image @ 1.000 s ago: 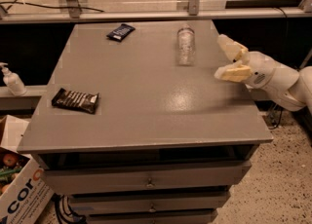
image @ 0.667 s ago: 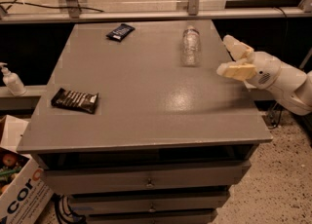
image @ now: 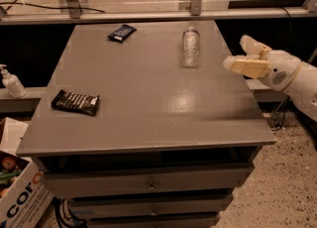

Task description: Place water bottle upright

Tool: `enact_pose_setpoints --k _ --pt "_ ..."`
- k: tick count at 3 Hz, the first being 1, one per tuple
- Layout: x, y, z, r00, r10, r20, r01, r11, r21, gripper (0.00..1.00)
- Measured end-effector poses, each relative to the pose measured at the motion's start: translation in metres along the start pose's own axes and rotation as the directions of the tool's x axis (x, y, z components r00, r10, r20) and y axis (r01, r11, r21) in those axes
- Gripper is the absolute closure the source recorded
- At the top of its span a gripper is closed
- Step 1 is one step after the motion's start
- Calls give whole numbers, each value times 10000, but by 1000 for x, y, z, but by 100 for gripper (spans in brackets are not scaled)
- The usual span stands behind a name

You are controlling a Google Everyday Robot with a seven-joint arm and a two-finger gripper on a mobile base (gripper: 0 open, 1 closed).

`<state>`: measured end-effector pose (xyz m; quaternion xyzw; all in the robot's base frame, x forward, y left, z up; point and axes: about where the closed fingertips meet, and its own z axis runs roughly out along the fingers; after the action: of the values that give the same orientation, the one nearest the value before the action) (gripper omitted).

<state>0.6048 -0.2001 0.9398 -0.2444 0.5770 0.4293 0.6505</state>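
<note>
The cream, two-fingered plastic hand (image: 237, 52) hangs just off the right edge of the smooth grey, faintly glossy surface (image: 148, 98), fingers spread apart and gripping nothing. The clear ribbed plastic water bottle (image: 190, 47) lies on its side on the far right part of that surface, white cap toward the far edge; what it holds cannot be told. A dark crinkled snack-bar wrapper (image: 76, 102) lies near the surface's left edge, its pale print unreadable. A small black packet (image: 122, 32) lies by the far edge. Below the surface's near left corner, a cardboard box (image: 20, 197) shows dark letters "cor".
</note>
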Motion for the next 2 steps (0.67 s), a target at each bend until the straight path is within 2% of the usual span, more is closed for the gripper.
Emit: enact_pose_setpoints --k 1,2 --pt "-14 10 6 9989 27 -469 25 9939 1105 0" --pt "-33 22 18 9940 168 -1082 58 9787 2053 0"
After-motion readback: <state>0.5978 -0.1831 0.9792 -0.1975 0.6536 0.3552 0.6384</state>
